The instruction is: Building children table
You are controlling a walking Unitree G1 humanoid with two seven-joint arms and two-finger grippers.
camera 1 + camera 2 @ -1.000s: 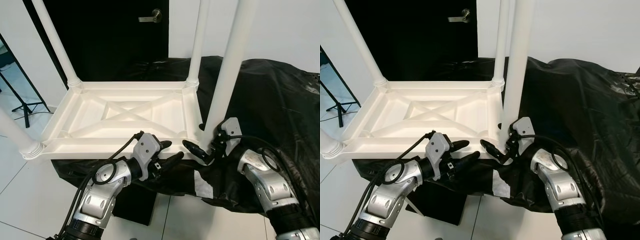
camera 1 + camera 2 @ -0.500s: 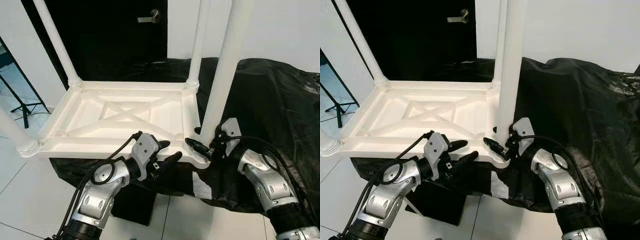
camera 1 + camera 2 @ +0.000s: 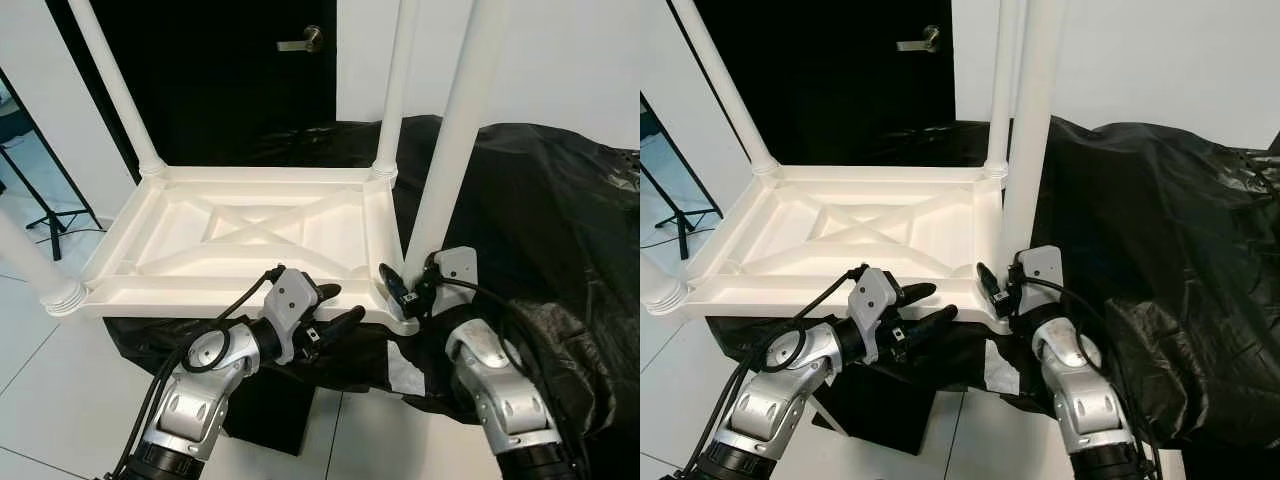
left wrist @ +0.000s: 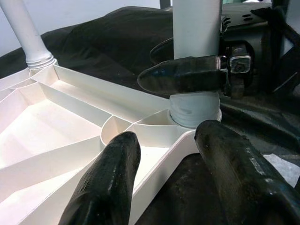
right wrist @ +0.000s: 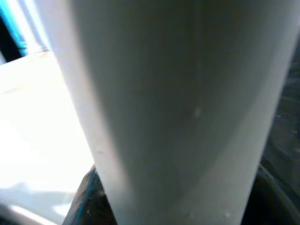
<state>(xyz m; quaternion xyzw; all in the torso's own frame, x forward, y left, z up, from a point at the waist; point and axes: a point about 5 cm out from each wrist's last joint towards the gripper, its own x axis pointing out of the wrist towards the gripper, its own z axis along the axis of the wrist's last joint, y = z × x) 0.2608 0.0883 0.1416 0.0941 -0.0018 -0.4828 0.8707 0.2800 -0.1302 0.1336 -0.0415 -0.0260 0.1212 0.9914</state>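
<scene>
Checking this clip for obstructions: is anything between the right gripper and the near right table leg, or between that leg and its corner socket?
Nothing visible does. The right gripper is closed around the table leg just above its base, and the leg stands in the corner socket of the upturned tabletop.

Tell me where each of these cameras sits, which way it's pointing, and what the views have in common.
Left eye view: head camera looking forward and down at the upturned white table on black sheeting; both silver arms show.
Right eye view: the same scene from slightly further right.
Left wrist view: looks along the left hand, open at the table's near corner, toward the right hand on the white leg.
Right wrist view: pressed close against that leg.
Shared: the near right leg appears in all four.
</scene>
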